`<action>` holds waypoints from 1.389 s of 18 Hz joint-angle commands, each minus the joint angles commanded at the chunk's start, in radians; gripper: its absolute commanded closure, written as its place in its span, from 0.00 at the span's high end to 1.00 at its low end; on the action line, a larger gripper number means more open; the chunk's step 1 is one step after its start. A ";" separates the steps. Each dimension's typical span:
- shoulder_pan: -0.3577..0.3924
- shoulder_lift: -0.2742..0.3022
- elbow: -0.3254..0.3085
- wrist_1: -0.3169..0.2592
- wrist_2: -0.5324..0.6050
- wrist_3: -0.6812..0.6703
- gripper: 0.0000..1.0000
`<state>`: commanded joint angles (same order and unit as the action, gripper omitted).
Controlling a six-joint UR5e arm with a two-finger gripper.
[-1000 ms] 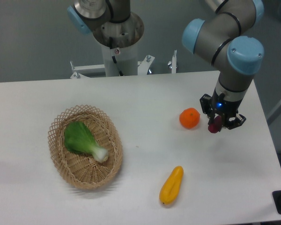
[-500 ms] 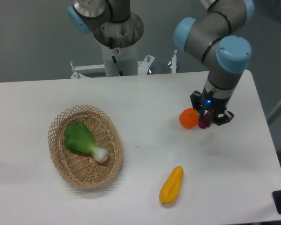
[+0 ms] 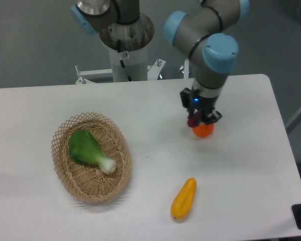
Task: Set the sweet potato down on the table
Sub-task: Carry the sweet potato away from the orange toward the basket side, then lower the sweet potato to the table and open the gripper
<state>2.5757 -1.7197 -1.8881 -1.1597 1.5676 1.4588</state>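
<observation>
Clenched around the small dark reddish-purple sweet potato (image 3: 192, 121): black two-finger claw (image 3: 197, 119) on the grey arm with pale blue joint caps (image 3: 210, 47), pointing down over the right half of the large flat white table with rounded corners (image 3: 35, 211). Only a dark red sliver of the tuber visible between the fingers, hanging above the tabletop, directly over and partly in front of the round orange fruit (image 3: 204, 130). Contact between tuber and fruit impossible to judge from this angle.

Far left on the tabletop, an oval woven wicker basket (image 3: 65, 176), holding a leafy green vegetable with a white stalk end (image 3: 88, 149), leaves toward the upper left, stalk toward the lower right. Well apart to the right and nearer the front edge, a yellow-orange elongated vegetable (image 3: 184, 198), lying on the bare surface, tilted with its upper end to the right. Above that, toward the back right, the orange fruit resting on the table under the claw. Behind the table at the back edge, a white cylindrical arm pedestal on a metal bracket (image 3: 126, 64).
</observation>
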 joint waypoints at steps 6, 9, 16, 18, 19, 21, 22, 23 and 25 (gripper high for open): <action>-0.063 0.054 -0.120 0.002 0.015 -0.006 0.13; -0.092 0.057 -0.155 0.002 0.015 -0.015 0.13; -0.137 0.031 -0.227 0.072 0.012 -0.055 0.15; -0.140 0.020 -0.226 0.074 0.009 -0.058 0.19; -0.141 0.015 -0.226 0.074 0.009 -0.057 0.22; -0.144 0.015 -0.227 0.074 0.011 -0.054 0.27; -0.146 0.015 -0.226 0.074 0.011 -0.055 0.32; -0.146 0.014 -0.226 0.075 0.011 -0.055 0.40; -0.146 0.002 -0.221 0.075 0.011 -0.055 0.52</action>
<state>2.4298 -1.7180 -2.1093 -1.0845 1.5785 1.4036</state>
